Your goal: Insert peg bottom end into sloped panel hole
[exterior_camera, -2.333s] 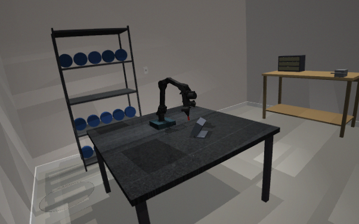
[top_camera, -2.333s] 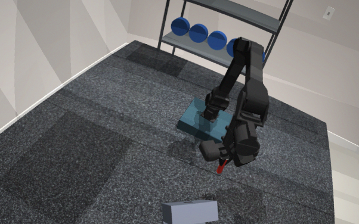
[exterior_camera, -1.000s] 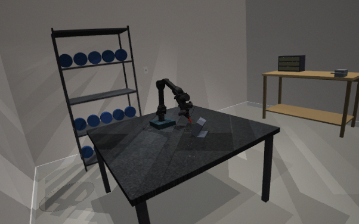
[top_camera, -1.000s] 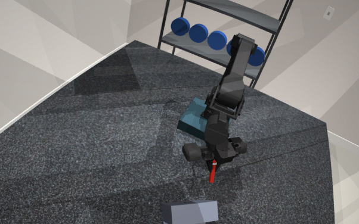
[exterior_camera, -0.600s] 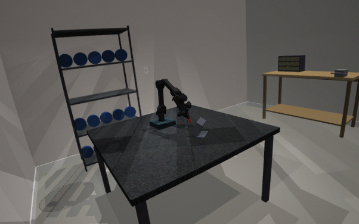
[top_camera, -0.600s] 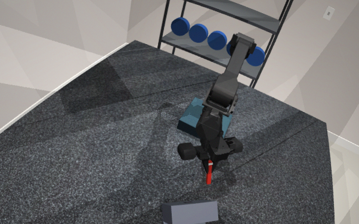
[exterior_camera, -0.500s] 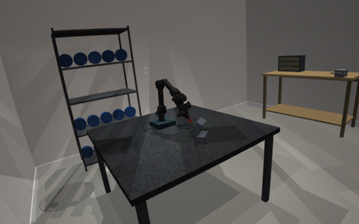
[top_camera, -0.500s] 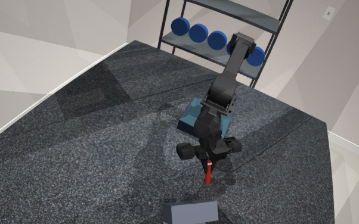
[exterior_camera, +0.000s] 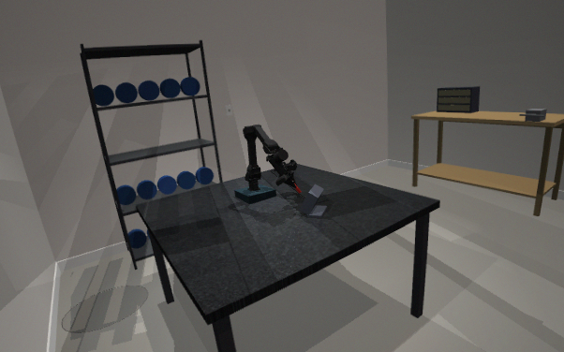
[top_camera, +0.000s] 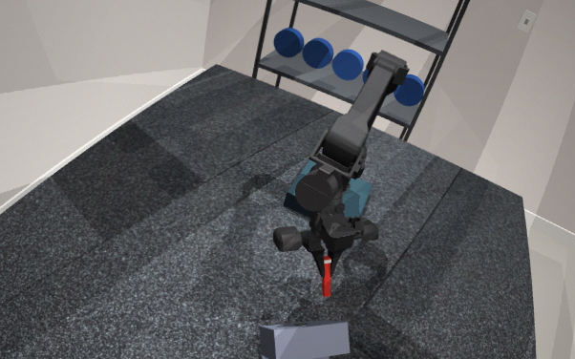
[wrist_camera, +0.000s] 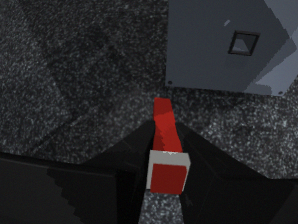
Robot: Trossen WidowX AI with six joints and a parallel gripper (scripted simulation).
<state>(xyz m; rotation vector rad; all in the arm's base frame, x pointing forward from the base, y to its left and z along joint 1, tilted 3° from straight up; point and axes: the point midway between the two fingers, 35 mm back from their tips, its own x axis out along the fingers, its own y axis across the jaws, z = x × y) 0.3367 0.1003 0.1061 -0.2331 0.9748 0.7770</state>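
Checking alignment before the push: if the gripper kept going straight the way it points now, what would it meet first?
Probably the table top just short of the sloped panel. The gripper, shut on the red peg, aims left of and below the square hole, though depth is hard to judge.

My top camera looks steeply down along my arm at the worktop (top_camera: pixel 112 229), close. The exterior one stands far off, taking in the room. My wrist view peers past my tool (wrist_camera: pixel 166 163). All share the panel (top_camera: pixel 305 339).
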